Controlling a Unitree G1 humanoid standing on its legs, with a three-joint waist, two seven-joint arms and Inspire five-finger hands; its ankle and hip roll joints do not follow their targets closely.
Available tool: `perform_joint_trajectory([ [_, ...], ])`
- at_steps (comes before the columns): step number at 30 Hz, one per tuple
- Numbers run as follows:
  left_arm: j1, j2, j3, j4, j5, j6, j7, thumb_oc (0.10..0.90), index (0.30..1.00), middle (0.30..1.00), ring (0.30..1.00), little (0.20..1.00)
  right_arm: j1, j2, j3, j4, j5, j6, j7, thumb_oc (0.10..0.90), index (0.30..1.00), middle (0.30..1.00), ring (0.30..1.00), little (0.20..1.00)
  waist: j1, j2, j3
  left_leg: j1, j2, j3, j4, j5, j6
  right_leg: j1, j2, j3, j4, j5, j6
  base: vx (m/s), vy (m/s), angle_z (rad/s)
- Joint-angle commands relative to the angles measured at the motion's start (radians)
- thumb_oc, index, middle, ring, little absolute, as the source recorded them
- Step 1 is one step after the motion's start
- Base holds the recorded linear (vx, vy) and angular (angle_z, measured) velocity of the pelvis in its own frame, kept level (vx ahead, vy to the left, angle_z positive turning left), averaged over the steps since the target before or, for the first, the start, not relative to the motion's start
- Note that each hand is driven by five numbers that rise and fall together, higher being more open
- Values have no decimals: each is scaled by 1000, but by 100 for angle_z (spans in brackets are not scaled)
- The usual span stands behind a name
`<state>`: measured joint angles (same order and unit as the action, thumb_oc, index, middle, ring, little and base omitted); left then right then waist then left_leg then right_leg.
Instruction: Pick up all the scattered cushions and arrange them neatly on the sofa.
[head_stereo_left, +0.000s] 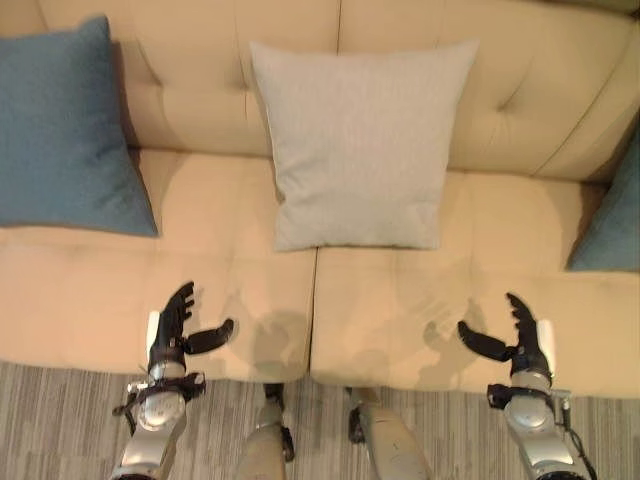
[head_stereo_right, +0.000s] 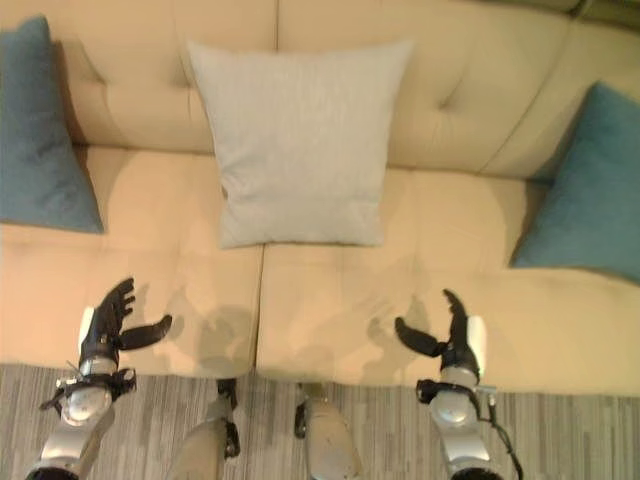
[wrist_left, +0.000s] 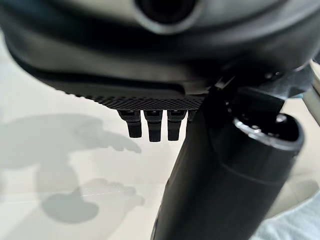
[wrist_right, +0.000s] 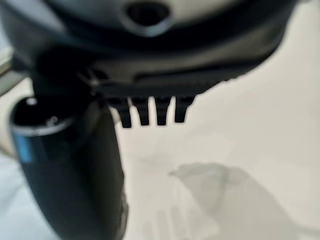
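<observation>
A light grey cushion (head_stereo_left: 358, 145) leans upright against the back of the beige sofa (head_stereo_left: 200, 250), at its middle. A blue cushion (head_stereo_left: 60, 130) stands at the sofa's left end and a teal cushion (head_stereo_right: 590, 190) at its right end. My left hand (head_stereo_left: 172, 325) hovers over the front edge of the left seat, open, fingers straight, thumb out, holding nothing. My right hand (head_stereo_left: 520, 335) hovers over the front of the right seat, open and empty too. In the wrist views the fingers (wrist_left: 152, 125) and fingers (wrist_right: 150, 112) point straight out over the bare seat.
Striped grey carpet (head_stereo_left: 60, 420) runs along the sofa's front edge. The seat cushions (head_stereo_left: 420, 290) in front of the grey cushion are bare between the two hands.
</observation>
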<state>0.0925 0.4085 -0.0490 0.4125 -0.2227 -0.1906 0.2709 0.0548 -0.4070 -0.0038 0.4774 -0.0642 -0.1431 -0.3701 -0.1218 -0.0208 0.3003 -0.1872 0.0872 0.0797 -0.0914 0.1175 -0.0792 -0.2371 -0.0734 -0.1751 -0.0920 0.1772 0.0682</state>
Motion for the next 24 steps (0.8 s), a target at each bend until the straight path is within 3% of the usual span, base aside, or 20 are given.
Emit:
perform_joint_trajectory([
  [1,4,19,7,68,61,-39,-6,800,900,900,900,900,15,-25,20,33,-37,-53,23,800,900,900,900,900,16,-15,-166,51,9,54,4,-95,-23,52,-23,1,11,-120,90,37,19,4],
  [9,41,-83,-33,445,151,29,-31,800,900,900,900,900,33,39,145,237,-70,-37,88,800,900,900,900,900,27,-9,-194,215,6,63,4,-139,-6,186,1,25,89,-209,64,74,-7,2],
  [14,40,-103,-43,533,193,41,-29,800,900,900,900,900,48,54,137,283,-55,-33,91,800,900,900,900,900,21,-11,-190,241,7,64,23,-149,-6,226,10,38,93,-232,53,-5,-17,1],
  [16,34,-108,-50,545,188,48,-34,800,900,900,900,900,53,59,120,303,-32,-27,84,800,900,900,900,900,16,-27,-181,198,1,56,163,-193,-7,241,0,31,86,-232,46,-180,-25,8],
  [17,20,-114,-59,576,198,49,-40,800,900,900,900,900,36,52,126,344,-31,-21,81,800,900,900,900,900,18,-49,-172,174,-28,52,280,-269,-3,232,-24,34,90,-218,43,-240,34,17],
  [19,1,-130,-67,618,207,51,-50,800,900,900,900,900,18,49,123,382,-32,-17,81,800,900,900,900,900,11,-54,-175,181,-60,9,402,-311,-1,221,-26,29,94,-205,38,-248,122,3],
  [21,-6,-143,-73,612,201,47,-50,800,900,900,900,900,2,55,129,424,-35,-3,91,800,900,900,900,900,-2,-41,-183,226,-83,-45,401,-316,2,170,-18,49,122,-182,43,-242,230,-26],
  [24,-17,-148,-89,599,202,47,-54,800,900,900,900,900,-24,79,124,473,-14,12,94,800,900,900,900,900,-17,-34,-185,264,-118,-52,291,-377,39,108,-36,61,143,-150,71,-208,233,3],
])
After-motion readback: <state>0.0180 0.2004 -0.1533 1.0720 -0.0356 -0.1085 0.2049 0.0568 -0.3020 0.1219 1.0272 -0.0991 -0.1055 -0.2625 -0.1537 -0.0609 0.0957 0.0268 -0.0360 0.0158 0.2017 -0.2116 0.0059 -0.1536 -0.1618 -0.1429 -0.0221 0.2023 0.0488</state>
